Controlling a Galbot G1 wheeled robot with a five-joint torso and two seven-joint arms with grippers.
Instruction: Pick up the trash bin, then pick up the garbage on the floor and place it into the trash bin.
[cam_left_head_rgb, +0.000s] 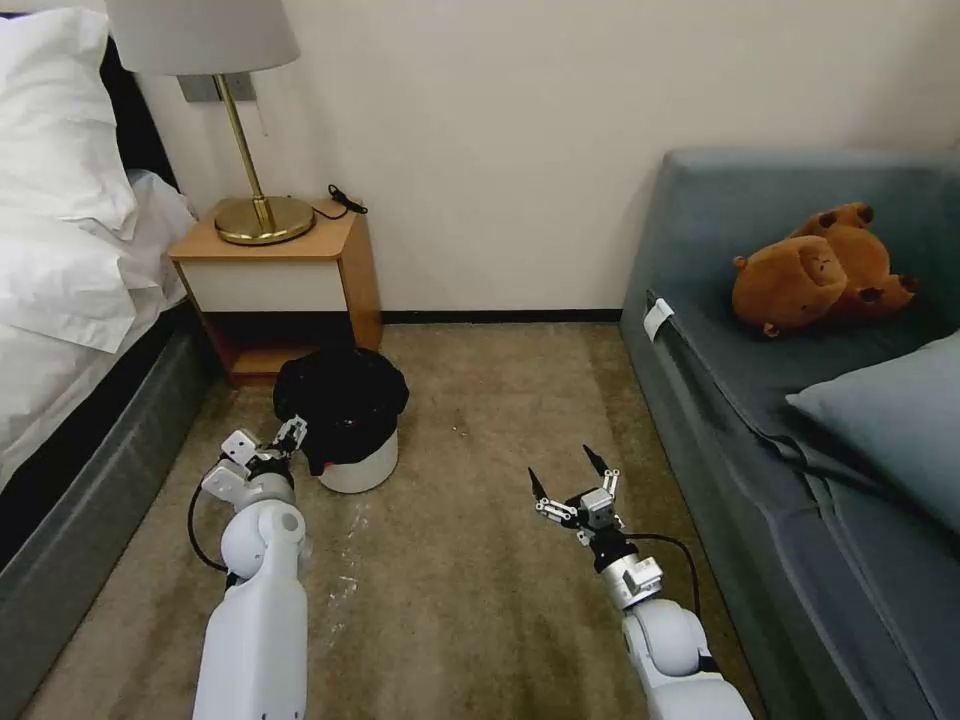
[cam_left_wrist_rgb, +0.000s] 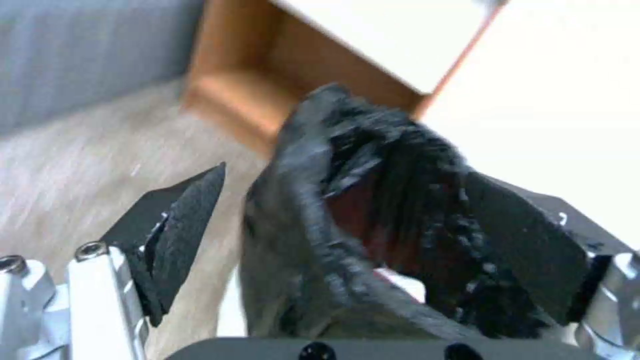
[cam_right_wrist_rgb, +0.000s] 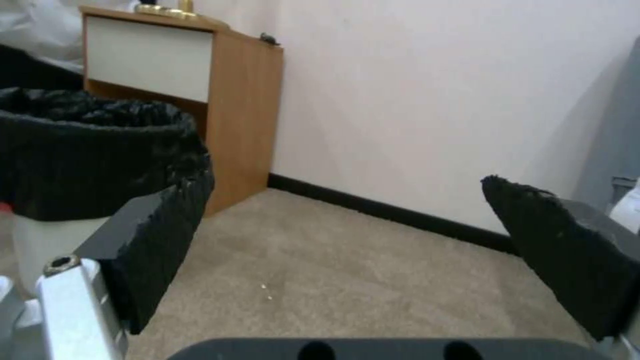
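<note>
Two grippers over beige carpet, trash bin seemingly straddled.

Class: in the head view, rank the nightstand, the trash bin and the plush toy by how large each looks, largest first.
1. Nightstand
2. Plush toy and trash bin look alike, so I leave them unranked.

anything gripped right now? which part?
Nothing yet. The left gripper is open, straddling the trash bin rim with its black bag, one finger inside, one outside. The right gripper is open over bare carpet.
</note>
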